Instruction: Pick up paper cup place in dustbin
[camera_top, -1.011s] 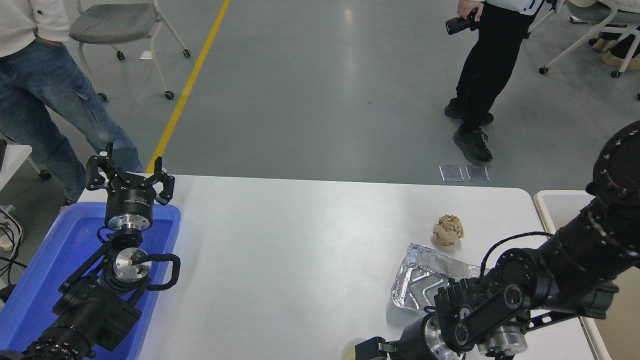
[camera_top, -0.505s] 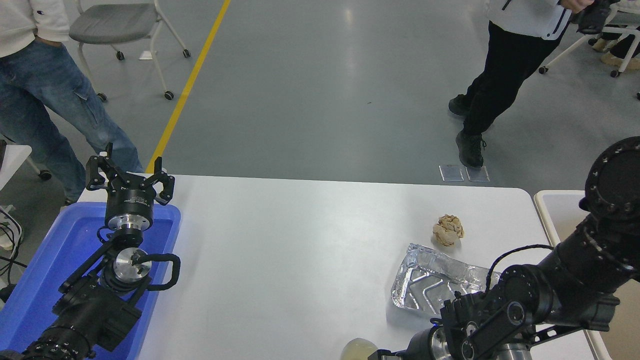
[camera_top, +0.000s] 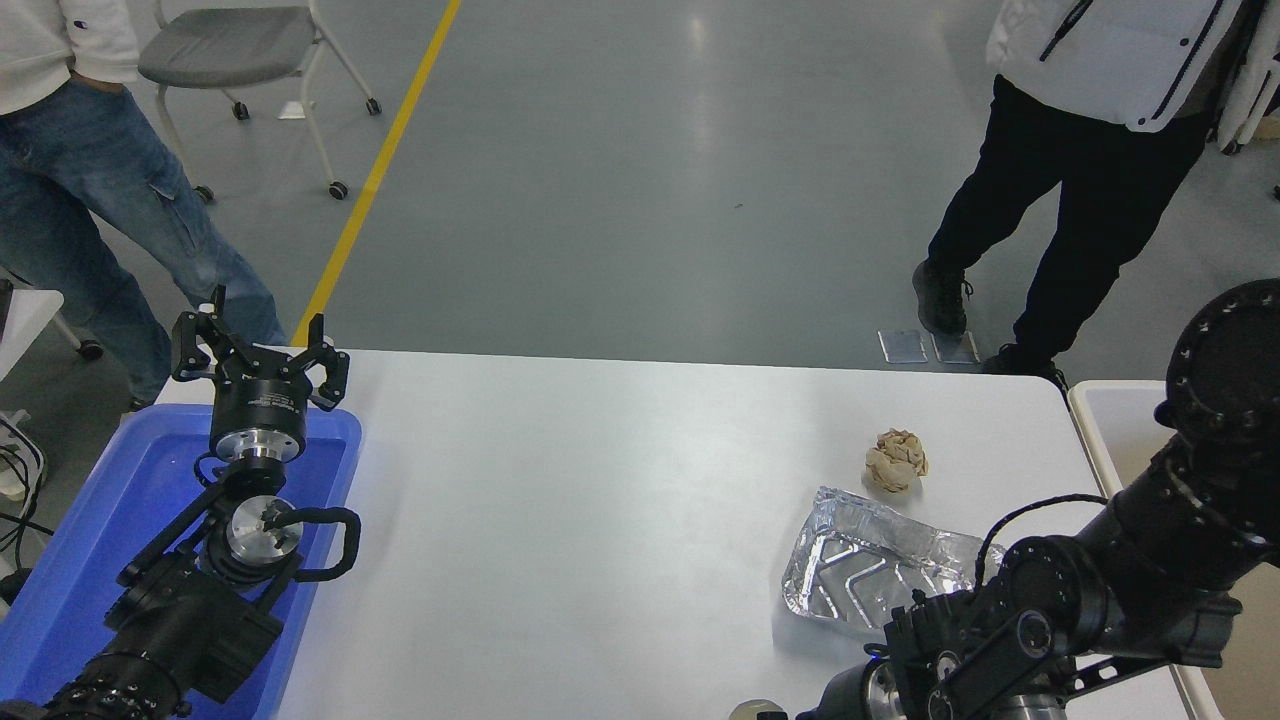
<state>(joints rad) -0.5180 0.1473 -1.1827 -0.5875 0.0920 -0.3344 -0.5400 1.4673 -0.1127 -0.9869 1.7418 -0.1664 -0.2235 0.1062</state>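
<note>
Only a sliver of the pale paper cup (camera_top: 752, 711) shows at the picture's bottom edge, on the table just left of my right arm's wrist (camera_top: 868, 694). The right gripper's fingertips are cut off by the bottom edge, so its state and whether it touches the cup are hidden. The beige dustbin (camera_top: 1098, 420) stands off the table's right end, partly hidden behind my right arm. My left gripper (camera_top: 258, 345) is parked open and empty above the far end of the blue tray.
A silver foil tray (camera_top: 868, 572) lies just beyond my right wrist, with a crumpled tan paper ball (camera_top: 896, 461) behind it. The blue tray (camera_top: 110, 530) sits at the left. One person stands at far left, another at far right near the dustbin.
My right arm has drawn back toward the bottom edge. The cup showed more half a second ago and is now nearly out of frame. The person at top right has stepped right.
</note>
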